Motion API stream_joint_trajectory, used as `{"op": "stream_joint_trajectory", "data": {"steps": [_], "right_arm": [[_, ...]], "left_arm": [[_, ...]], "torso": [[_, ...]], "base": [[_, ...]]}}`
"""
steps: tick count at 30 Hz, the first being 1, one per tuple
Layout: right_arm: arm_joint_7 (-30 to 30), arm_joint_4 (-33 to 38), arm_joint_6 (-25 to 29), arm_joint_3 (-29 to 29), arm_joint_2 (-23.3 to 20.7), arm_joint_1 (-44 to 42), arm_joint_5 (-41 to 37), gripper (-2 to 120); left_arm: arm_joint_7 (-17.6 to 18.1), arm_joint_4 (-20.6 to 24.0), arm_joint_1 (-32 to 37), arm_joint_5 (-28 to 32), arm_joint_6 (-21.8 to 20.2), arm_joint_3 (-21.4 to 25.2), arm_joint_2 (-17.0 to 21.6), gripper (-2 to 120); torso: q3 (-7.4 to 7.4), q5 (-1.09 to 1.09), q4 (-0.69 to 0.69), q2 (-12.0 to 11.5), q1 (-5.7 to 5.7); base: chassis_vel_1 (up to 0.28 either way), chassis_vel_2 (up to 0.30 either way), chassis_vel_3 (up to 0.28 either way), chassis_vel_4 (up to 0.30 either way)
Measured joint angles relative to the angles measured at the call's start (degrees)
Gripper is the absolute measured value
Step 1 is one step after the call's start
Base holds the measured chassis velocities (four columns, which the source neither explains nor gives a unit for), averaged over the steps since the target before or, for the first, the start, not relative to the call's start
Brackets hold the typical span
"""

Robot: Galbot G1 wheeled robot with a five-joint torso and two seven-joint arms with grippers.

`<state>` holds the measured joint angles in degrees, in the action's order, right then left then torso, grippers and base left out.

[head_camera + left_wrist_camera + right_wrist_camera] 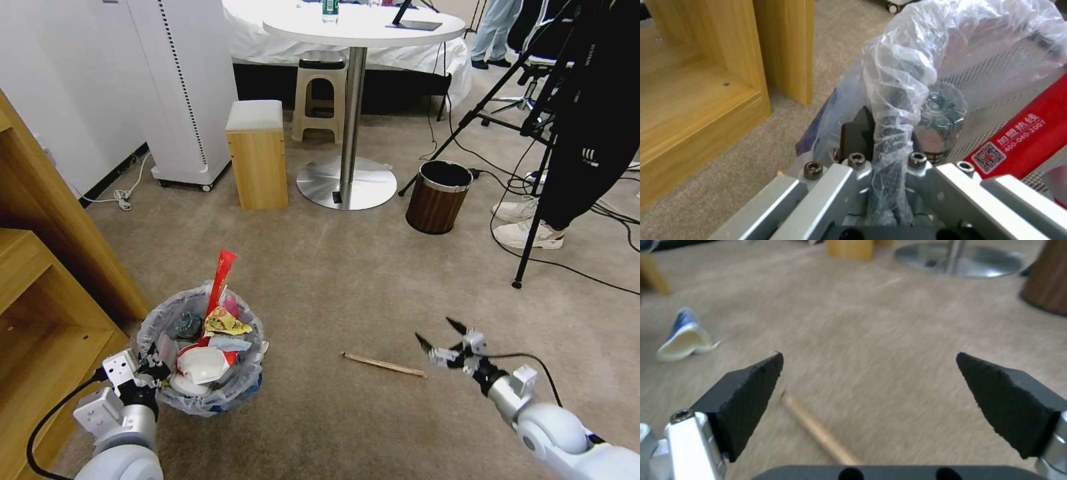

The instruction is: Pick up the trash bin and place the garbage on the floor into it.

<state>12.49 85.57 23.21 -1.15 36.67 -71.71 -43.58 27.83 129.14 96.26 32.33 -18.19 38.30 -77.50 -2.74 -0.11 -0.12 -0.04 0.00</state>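
Litter is filling the bag-lined trash bin [200, 353], which the robot's left hand [150, 370] is pinching by its crinkly rim beside the wooden shelf [47, 320]. The right hand [443, 341] is hovering wide open and empty just beside a wooden stick [385, 364] lying on the beige carpet [347, 280]. Thin, light and stiff, the stick looks best pinched across its middle.

Left gripper [152, 366] clamped low, right gripper [440, 339] spread wide, extended forward
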Motion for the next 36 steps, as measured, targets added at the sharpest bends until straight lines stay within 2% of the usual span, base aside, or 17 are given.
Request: {"op": "stream_joint_trajectory", "data": {"steps": [1,6,9,10,12,14,18,22,31,36], "right_arm": [[2.34,-1.46,1.45,0.77,0.0,0.17,0.38,99],[6.62,-3.7,3.67,1.4,-0.29,-0.09,1.05,97],[11.87,-8.38,7.26,0.59,-0.36,-1.42,2.97,88],[11.87,-8.38,7.26,0.59,-0.36,-1.42,2.97,88],[11.86,-8.99,7.43,-1.17,-0.44,-2.98,3.99,78],[10.8,-9.09,7.39,-2.81,-0.43,-4.3,4.76,76],[9.51,-9.71,7.46,-6.54,-0.31,-7.27,6.61,83],[10.21,-10.23,8.05,-10.07,0.01,-10.25,7.63,95],[11.68,-9.35,8.52,-12.54,0.38,-11.9,7.97,99],[14.8,-11.76,8.86,-11.87,1.22,-10.42,8.52,99]], "left_arm": [[-0.02,-0.15,-0.14,0.1,0.03,0.06,0.09,0],[-0.04,-0.29,-0.33,0.28,0.1,0.08,0.2,0],[-0.1,-0.62,-0.71,0.51,0.19,0.09,0.53,0],[-0.1,-0.62,-0.71,0.51,0.19,0.09,0.53,0],[-0.1,-0.79,-0.89,0.52,0.2,-0.09,0.56,0],[-0.12,-0.96,-1.09,0.48,0.2,-0.31,0.51,0],[-0.36,-1.43,-1.36,0.02,0.24,-0.61,0.39,0],[-0.5,-1.8,-1.66,0.01,0.33,-0.72,0.6,0],[-0.55,-1.84,-1.93,0.02,0.33,-1.33,0.62,0],[-0.62,-1.09,-1.26,-0.03,0.34,-0.93,0.73,0]], "torso": [[0.0,0.0,0.0,0.0,0.0],[0.0,0.0,0.01,0.0,0.0],[0.0,0.0,0.0,0.0,0.0],[0.0,0.0,0.0,0.0,0.0],[0.0,-0.01,0.0,0.0,0.0],[0.0,0.0,0.0,0.0,0.0],[0.0,-0.01,0.0,0.0,0.0],[0.0,-0.01,-0.01,0.0,0.0],[0.0,-0.01,0.0,0.0,0.0],[0.0,0.02,0.0,0.0,0.0]], "base": [[0.0,0.0,0.0,0.0],[0.0,0.0,0.0,0.0],[0.0,0.0,0.0,0.0],[0.0,0.0,0.0,0.0],[0.0,0.0,0.0,0.0],[0.0,0.0,0.0,0.0],[0.0,0.0,0.0,0.0],[0.0,0.0,0.0,0.0],[0.0,0.0,0.0,0.0],[0.0,0.0,0.0,0.0]]}}
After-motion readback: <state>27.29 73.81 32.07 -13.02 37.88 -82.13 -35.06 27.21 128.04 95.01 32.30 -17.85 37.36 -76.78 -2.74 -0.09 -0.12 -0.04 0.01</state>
